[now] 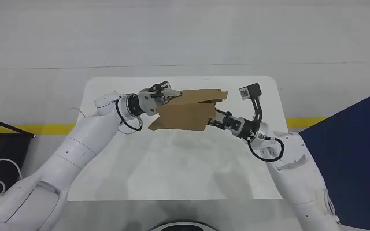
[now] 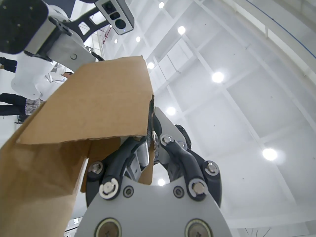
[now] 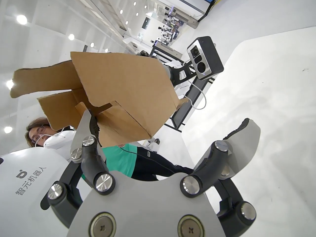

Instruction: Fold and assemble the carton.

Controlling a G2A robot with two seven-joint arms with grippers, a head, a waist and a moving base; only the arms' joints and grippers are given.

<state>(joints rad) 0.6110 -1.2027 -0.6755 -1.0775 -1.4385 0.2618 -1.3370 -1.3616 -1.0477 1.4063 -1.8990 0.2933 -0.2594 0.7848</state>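
1. Carton (image 1: 186,112): brown corrugated board, partly folded, flaps loose. It is at the centre of the top view frame, a little above the middle. It is held up off the surface and spans the gap between the two arms. One long flap (image 1: 203,94) runs along its upper edge toward the right of the frame. A pointed corner juts out at lower left.
2. Left end effector (image 1: 167,96): enters from the left of the frame and meets the carton at its upper left corner. It is clenched on the carton. In the left wrist view its fingers (image 2: 166,127) are pinched together with the board's edge between them.
3. Right end effector (image 1: 216,119): enters from the lower right of the frame and sits at the carton's right end. It is released, with the two fingers spread wide in the right wrist view. One finger (image 3: 84,124) touches a ragged flap edge. The other is well apart from the board, with nothing against it.
4. Surface (image 1: 173,167): white with rounded corners, filling the middle of the top view frame. The carton is over its upper half.
5. Wrist camera (image 1: 250,92): dark block on a bracket of the right arm, just right of the carton, near the surface's upper right corner.
6. Floor stripe (image 1: 52,128): yellow, at mid-height of the frame, showing at the left and right of the surface.
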